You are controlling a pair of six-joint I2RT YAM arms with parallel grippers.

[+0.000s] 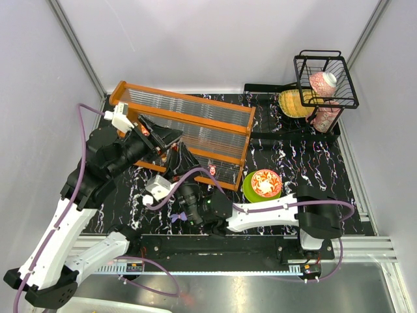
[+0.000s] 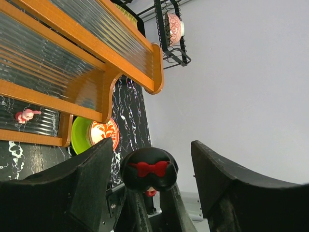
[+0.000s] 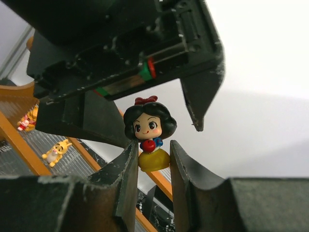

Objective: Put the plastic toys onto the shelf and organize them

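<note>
Gripping a black-haired doll figurine (image 3: 148, 128) by its yellow skirt, my right gripper (image 3: 150, 152) is clamped on it and holds it sideways, just near of the shelf (image 1: 195, 124) and left of the green plate (image 1: 249, 189). My left gripper (image 2: 150, 147) faces the same toy, jaws spread wide on either side of its red-bowed head, not touching it. On the shelf's ribbed panels I see a pink figurine (image 2: 26, 115) and a yellow figurine (image 3: 57, 150).

The shelf (image 1: 189, 127) stands at the table's (image 1: 293, 156) far left; wire basket (image 1: 326, 78) at its far right corner; plate (image 1: 248, 188), bowl (image 1: 266, 183) on it, before the shelf's right end; one toy (image 1: 212, 170) on the lower tier.
</note>
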